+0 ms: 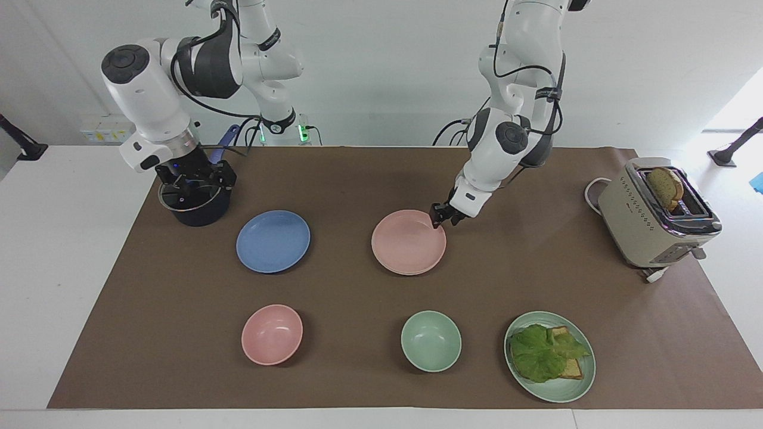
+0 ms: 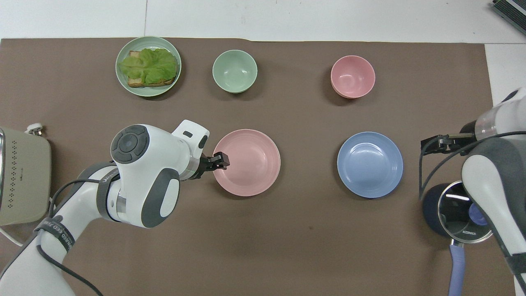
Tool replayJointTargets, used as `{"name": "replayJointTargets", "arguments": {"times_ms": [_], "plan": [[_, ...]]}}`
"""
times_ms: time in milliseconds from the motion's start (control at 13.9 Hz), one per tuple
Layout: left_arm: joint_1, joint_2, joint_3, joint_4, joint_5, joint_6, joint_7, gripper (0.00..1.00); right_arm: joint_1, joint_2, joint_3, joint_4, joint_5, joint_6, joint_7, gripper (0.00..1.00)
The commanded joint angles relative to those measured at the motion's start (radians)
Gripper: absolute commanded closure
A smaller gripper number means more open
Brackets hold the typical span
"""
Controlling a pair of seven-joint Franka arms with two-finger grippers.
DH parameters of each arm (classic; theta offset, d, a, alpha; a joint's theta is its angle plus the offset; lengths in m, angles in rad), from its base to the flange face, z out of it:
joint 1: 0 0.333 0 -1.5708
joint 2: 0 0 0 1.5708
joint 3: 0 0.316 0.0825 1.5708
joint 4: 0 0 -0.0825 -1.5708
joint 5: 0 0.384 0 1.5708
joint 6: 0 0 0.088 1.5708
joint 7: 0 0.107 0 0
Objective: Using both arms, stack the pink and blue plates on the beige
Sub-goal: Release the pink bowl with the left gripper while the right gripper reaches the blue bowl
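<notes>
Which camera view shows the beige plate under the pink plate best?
Neither view: no beige plate rim peeks out beneath the pink plate. In the overhead view the pink plate covers it completely, so it is hidden there.

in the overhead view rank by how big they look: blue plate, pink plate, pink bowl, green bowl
1. pink plate and blue plate: alike, no ranking.
2. green bowl and pink bowl: alike too, both clearly smaller than the plates.

I can't see the beige plate [image 1: 411,271] under the pink plate [image 1: 408,241]; toaster [image 2: 22,176] cut by frame edge.
</notes>
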Motion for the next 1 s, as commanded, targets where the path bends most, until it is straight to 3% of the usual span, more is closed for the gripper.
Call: {"name": "replayJointTargets", "arguments": {"times_ms": [0,143,430,646,932], "plan": [[-0.001,0.023,0.021,0.093,0.106,-0.007,0.011,0.0,-0.003,0.024,0.006,-0.056,0.011,0.095,-0.024,0.0],[0.064,0.023,0.023,0.15,0.167,-0.076,0.017,0.0,0.0,0.035,0.008,-0.064,0.011,0.115,-0.031,0.0],[0.219,0.014,0.024,0.286,0.204,-0.33,0.21,0.0,-0.006,0.068,0.008,-0.07,0.011,0.124,-0.105,0.0],[0.327,0.009,0.024,0.387,0.218,-0.47,0.356,0.0,-0.009,0.081,0.008,-0.16,0.011,0.257,-0.117,0.0],[0.388,-0.006,0.026,0.46,0.278,-0.551,0.419,0.0,-0.009,0.107,0.008,-0.214,0.013,0.325,-0.12,0.0]]}}
